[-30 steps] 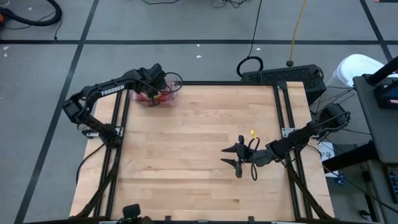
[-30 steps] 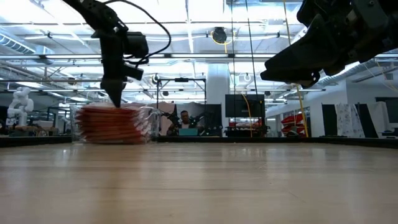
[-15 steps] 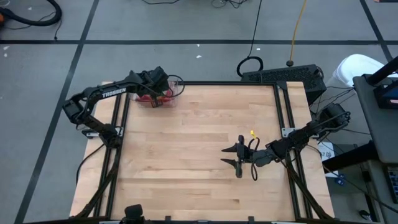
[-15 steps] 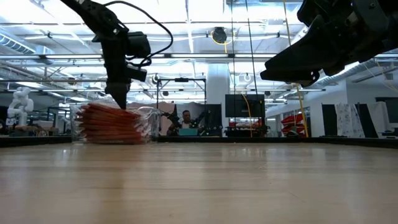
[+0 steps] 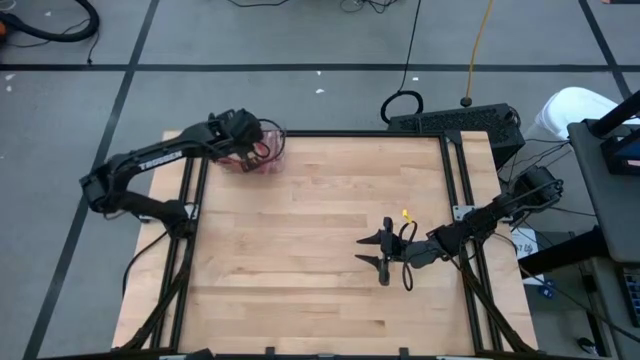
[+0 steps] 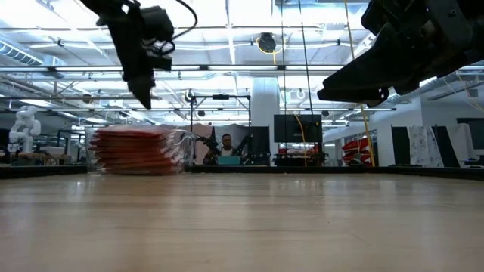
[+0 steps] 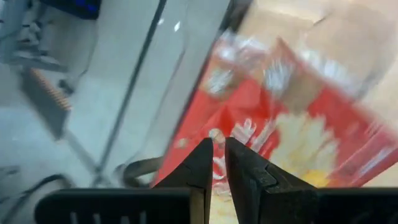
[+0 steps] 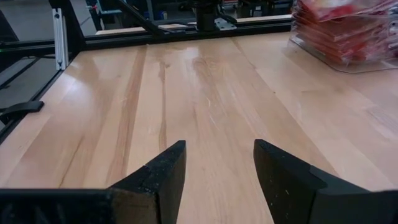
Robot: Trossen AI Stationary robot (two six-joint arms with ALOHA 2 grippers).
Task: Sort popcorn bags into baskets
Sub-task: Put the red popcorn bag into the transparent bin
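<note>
Your popcorn bags (image 6: 136,149) are sitting in a flat, level stack inside the clear basket (image 5: 262,158) at the table's (image 5: 320,250) far left corner — none are lying loose on the wood, but you are looking at sorting that appears still under way. In the low view the packets are lying flat with one long side stretching across the picture; their exact heading from above is hard to tell. Your left gripper (image 6: 144,97) is hanging above the stack, fingers nearly together and empty — your right gripper (image 5: 383,262) is waiting mid-table, fingers spread apart.

Red popcorn bags (image 6: 136,149), yellow-cream print
</note>
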